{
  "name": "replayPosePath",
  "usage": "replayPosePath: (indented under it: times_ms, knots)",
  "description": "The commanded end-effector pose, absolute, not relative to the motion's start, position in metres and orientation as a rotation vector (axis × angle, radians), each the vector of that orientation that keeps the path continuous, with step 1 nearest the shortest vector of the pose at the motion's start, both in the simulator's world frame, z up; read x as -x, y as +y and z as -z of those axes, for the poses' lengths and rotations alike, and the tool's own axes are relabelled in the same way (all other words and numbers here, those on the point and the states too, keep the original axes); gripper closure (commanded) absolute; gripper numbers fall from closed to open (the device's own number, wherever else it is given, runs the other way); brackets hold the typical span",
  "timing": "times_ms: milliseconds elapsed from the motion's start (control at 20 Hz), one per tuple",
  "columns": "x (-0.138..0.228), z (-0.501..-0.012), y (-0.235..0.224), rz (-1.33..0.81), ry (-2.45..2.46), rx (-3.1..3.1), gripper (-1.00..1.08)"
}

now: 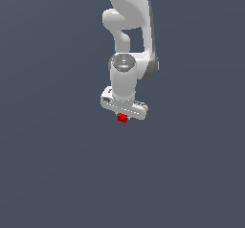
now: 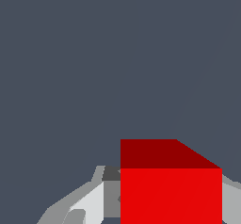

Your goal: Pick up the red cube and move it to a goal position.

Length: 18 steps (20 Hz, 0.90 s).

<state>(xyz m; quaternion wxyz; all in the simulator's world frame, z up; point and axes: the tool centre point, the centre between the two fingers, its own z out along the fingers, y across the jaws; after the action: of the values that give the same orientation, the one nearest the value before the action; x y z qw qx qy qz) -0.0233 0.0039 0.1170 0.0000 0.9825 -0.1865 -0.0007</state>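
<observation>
The red cube [image 1: 122, 118] is small and bright red. It sits directly under the white hand of my gripper [image 1: 123, 117], in the middle of the exterior view. In the wrist view the red cube [image 2: 170, 190] fills the space between the grey fingers [image 2: 92, 202], which lie against its sides. The gripper is shut on the cube. The fingertips are hidden behind the cube and the hand in the exterior view. I cannot tell whether the cube touches the surface.
A plain dark grey-blue surface [image 1: 52, 165] fills both views. The white arm [image 1: 129, 35] rises from the hand toward the top of the exterior view. No other objects or goal marker show.
</observation>
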Motion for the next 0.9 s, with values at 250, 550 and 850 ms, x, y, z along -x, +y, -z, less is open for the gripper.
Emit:
replayPosePath:
  times_ms: [250, 550, 850]
  knots:
    - [0.025, -0.205, 0.007, 0.0, -0.587, -3.086, 1.08]
    - [0.026, -0.273, 0.01, 0.0, -0.587, -3.086, 1.08]
    - [0.026, -0.339, 0.013, 0.0, -0.587, -3.086, 1.08]
